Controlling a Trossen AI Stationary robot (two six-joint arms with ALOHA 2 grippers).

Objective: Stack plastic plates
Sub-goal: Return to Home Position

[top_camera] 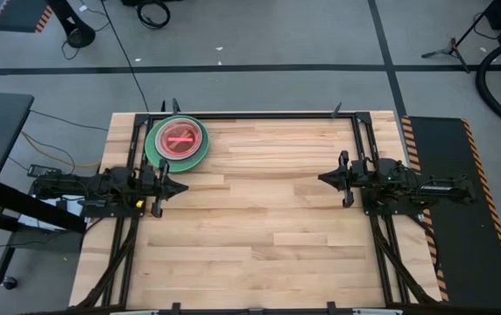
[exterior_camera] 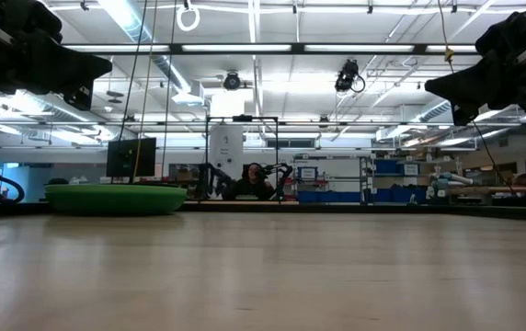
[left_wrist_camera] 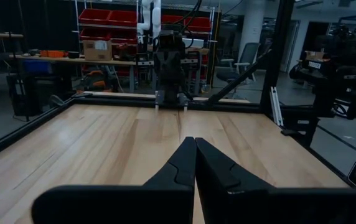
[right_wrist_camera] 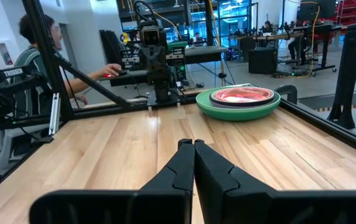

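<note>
The plastic plates (top_camera: 178,140) stand in one pile near the table's far left corner. A large green plate is at the bottom, darker plates sit in it, and a small red one (right_wrist_camera: 243,94) lies on top. The bottom plate rests flat on the wood (exterior_camera: 116,198). My left gripper (top_camera: 185,187) is shut, held level above the table's left side, just nearer than the pile. My right gripper (top_camera: 322,178) is shut too, level above the right side, pointing at the left one. Neither touches anything.
A black frame (top_camera: 259,114) runs along the table's far edge and down both sides by the arm bases. The broad wooden middle (top_camera: 259,219) lies between the grippers. In the right wrist view a person (right_wrist_camera: 38,59) sits beyond the table's left side.
</note>
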